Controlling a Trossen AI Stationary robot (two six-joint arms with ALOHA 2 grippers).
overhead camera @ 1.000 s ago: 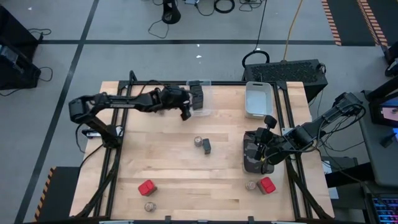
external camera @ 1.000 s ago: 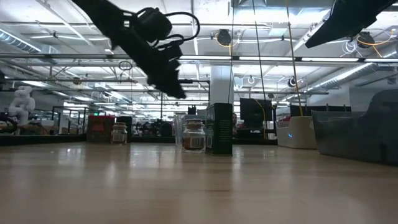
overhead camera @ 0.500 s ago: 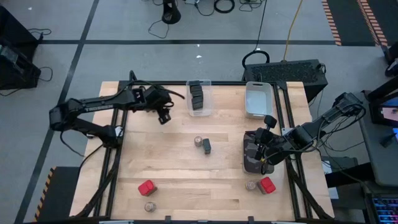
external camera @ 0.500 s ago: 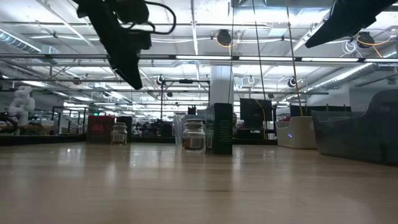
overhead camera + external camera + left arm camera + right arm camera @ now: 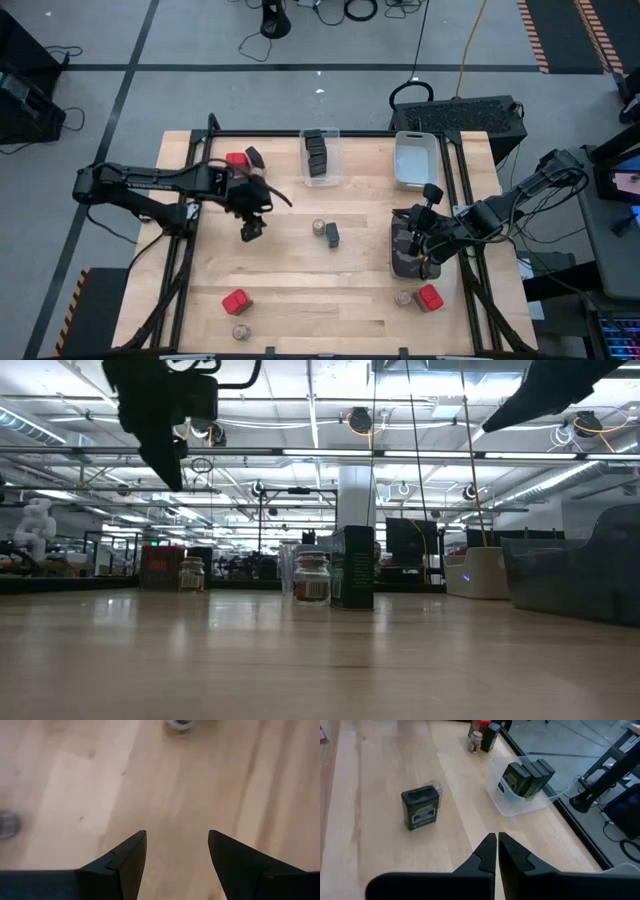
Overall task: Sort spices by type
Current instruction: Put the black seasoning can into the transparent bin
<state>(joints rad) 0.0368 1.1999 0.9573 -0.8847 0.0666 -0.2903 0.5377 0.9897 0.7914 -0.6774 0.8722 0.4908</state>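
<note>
My left gripper (image 5: 250, 228) hovers open above bare table left of centre, pointing steeply down, with nothing between its fingers (image 5: 177, 855). A jar (image 5: 318, 228) and a dark tin (image 5: 332, 235) stand together mid-table, to its right. Dark tins (image 5: 318, 158) sit in a clear bin (image 5: 331, 140) at the far edge. A red tin (image 5: 237, 158) stands at the far left. A red tin (image 5: 236, 301) and a jar (image 5: 240, 332) stand front left. Another jar (image 5: 403, 298) and red tin (image 5: 430, 297) stand front right. My right gripper (image 5: 497, 845) is shut and holds nothing, above a dark bin (image 5: 405, 268).
A white bin (image 5: 413, 160) stands at the far right. A small dark item (image 5: 253, 156) lies beside the far-left red tin. Bare wood stretches between my left gripper and the front-left pair.
My left gripper has drawn away from the clear bin, going toward the table's left and near edges and rising a little. It has tipped from a slant to pointing steeply down. The far-left red tin, hidden under the arm before, now shows.
</note>
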